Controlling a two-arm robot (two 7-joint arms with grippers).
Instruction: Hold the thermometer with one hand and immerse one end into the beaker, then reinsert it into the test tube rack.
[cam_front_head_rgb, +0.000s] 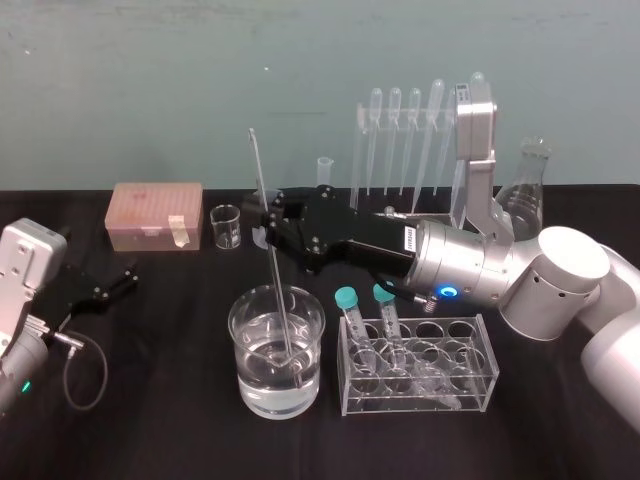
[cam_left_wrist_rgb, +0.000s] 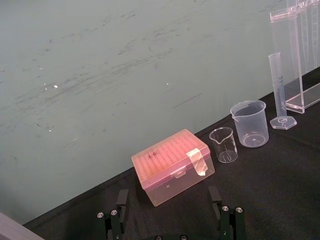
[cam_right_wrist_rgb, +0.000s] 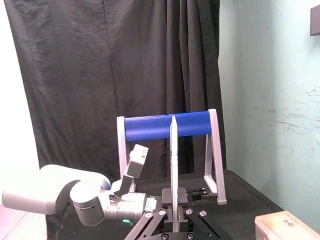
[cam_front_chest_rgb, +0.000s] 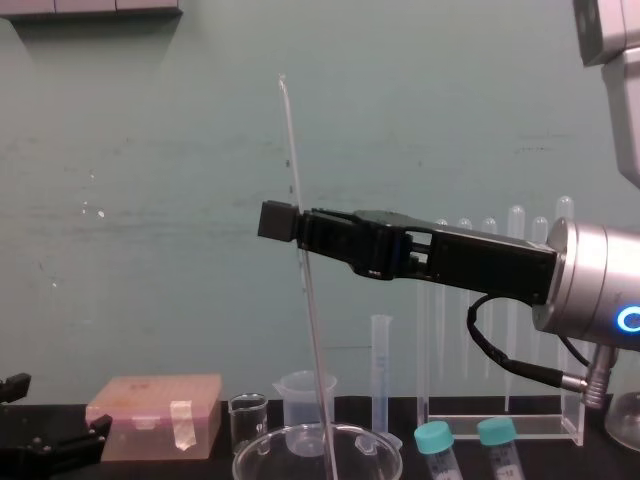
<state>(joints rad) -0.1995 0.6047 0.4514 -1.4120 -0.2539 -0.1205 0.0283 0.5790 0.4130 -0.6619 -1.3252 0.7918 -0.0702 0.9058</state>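
Head view: the right gripper (cam_front_head_rgb: 268, 222) is clamped on the thermometer (cam_front_head_rgb: 281, 290), its tip dipped in the beaker (cam_front_head_rgb: 243, 385) near the tabletop's (cam_front_head_rgb: 150, 410) front edge. Left wrist view: the left gripper (cam_left_wrist_rgb: 168, 192) is open and empty. Chest view: the thermometer leans, so lifting it askew could knock it against the rim.

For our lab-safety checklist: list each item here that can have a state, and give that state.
thermometer: held near-upright, lower end in the beaker's liquid
beaker: upright, part-filled with clear liquid
right claw: shut on thermometer
left claw: open, parked on the left
test tube rack: upright, holding two capped tubes
pink box: lid closed
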